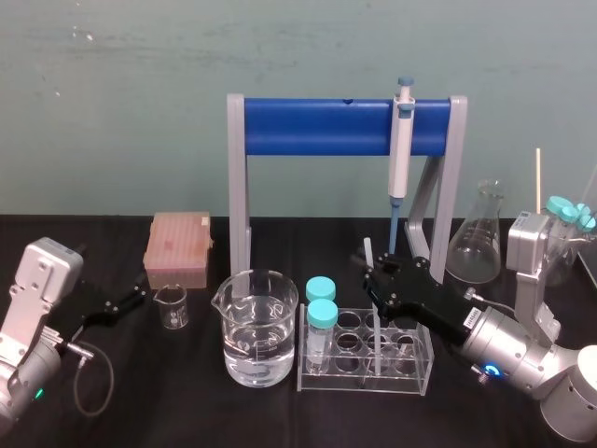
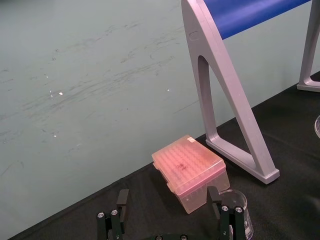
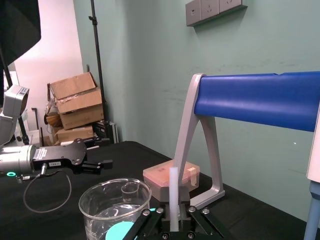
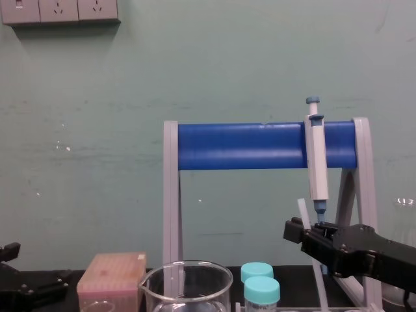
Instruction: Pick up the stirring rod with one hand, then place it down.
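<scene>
Right pincer [image 1: 373, 278] gripping stirring rod [image 1: 369, 250] (upright), rod's top poking above it

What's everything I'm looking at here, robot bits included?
stirring rod: one, whitish, near-upright in right gripper
pipette: one, grey-white, blue tip, hanging on stand
stand: one, blue bar, grey legs, back centre
large beaker: one, clear, holding water, front centre
small beaker: one, clear, left of large beaker
tip box: one, pink, back left
tube rack: one, clear, right of large beaker
capped tubes: two, teal caps, in rack's left end
conical flask: one, clear, far right
left gripper: one, black, open, idle at left
right gripper: one, black, shut on rod, above rack
</scene>
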